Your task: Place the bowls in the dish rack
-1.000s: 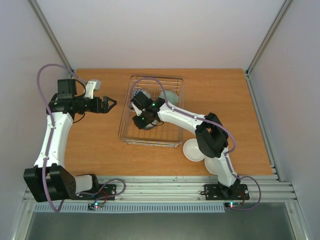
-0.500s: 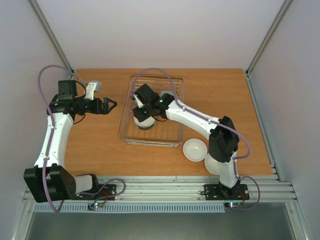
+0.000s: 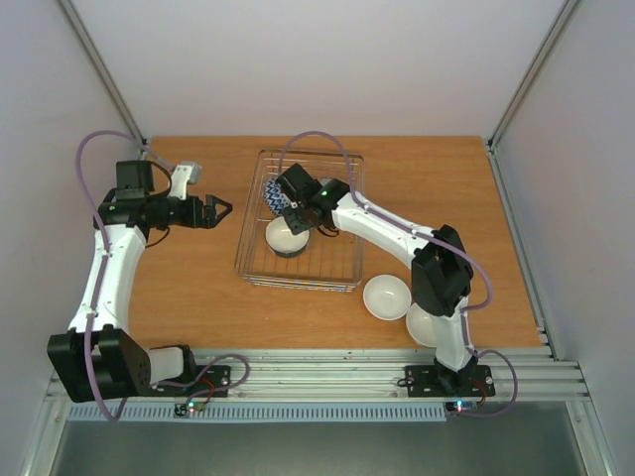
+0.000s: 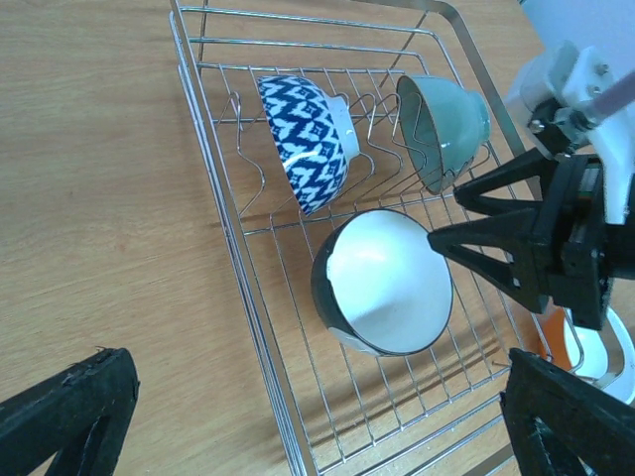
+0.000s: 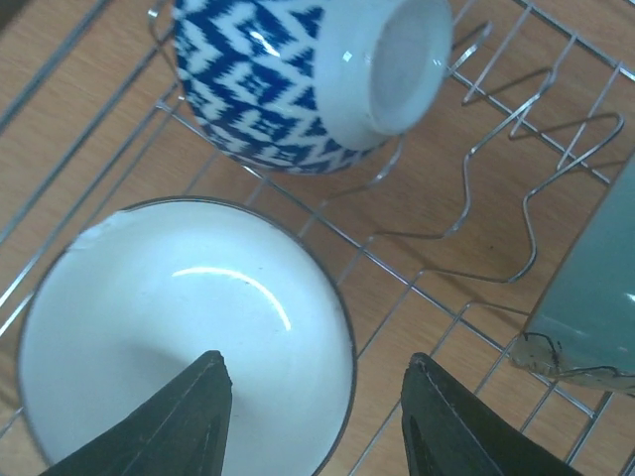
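Observation:
The dish rack (image 3: 337, 260) stands mid-table. In it a blue-and-white patterned bowl (image 3: 272, 192) and a mint green bowl (image 4: 446, 127) lean on their sides on the wire prongs. A dark blue bowl (image 3: 287, 236) with a white inside lies tilted on the grid. My right gripper (image 3: 296, 210) is open and empty just above this bowl, and the bowl's rim lies between its fingers (image 5: 184, 416). My left gripper (image 3: 220, 209) is open and empty over the table left of the rack. Two white-inside bowls (image 3: 387, 297) (image 3: 425, 325) sit on the table in front of the rack.
The rack's low wire rim (image 4: 233, 268) lies between my left gripper and the bowls. The right arm (image 3: 382, 233) crosses the rack's right side. White walls enclose the table on three sides. An orange bowl edge (image 4: 549, 342) shows behind the right gripper (image 4: 448, 218).
My right gripper has risen a little above the dark blue bowl and shifted slightly toward the far side of the rack, and the bowl now shows less covered on the grid. The left arm has barely moved.

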Robot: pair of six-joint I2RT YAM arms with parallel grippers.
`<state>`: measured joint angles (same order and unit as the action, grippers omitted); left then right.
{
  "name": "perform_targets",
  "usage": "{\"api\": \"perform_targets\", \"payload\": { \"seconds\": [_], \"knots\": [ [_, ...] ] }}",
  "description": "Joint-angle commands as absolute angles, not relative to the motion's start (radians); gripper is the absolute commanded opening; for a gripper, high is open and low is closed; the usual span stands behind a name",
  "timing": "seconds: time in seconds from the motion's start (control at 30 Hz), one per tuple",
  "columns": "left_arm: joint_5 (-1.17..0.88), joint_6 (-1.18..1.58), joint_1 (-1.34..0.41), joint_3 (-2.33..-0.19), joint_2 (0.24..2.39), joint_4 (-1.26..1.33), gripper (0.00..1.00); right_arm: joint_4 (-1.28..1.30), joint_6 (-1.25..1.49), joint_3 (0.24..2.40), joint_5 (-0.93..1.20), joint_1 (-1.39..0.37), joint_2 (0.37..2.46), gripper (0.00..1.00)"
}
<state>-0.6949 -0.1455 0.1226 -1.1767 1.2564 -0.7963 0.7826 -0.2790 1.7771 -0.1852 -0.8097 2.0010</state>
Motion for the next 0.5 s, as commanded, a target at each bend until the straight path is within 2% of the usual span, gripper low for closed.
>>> {"api": "perform_targets", "payload": {
  "seconds": [0.0, 0.23, 0.37, 0.47],
  "knots": [
    [-0.709, -0.160, 0.120, -1.167, 1.236, -0.765, 0.99, 0.803, -0.253, 1.774, -0.195, -0.791, 2.046, 0.47],
    [-0.709, -0.161, 0.120, -1.166, 1.239, -0.765, 0.99, 0.782, -0.239, 1.759, -0.166, -0.782, 2.090, 0.41],
    [-0.709, -0.161, 0.119, -1.166, 1.241, -0.764, 1.00, 0.779, -0.238, 1.759, -0.162, -0.781, 2.111, 0.28],
    [-0.710, -0.162, 0.120, -1.164, 1.241, -0.761, 0.99, 0.778, -0.238, 1.756, -0.159, -0.777, 2.120, 0.22]
  ]
}}
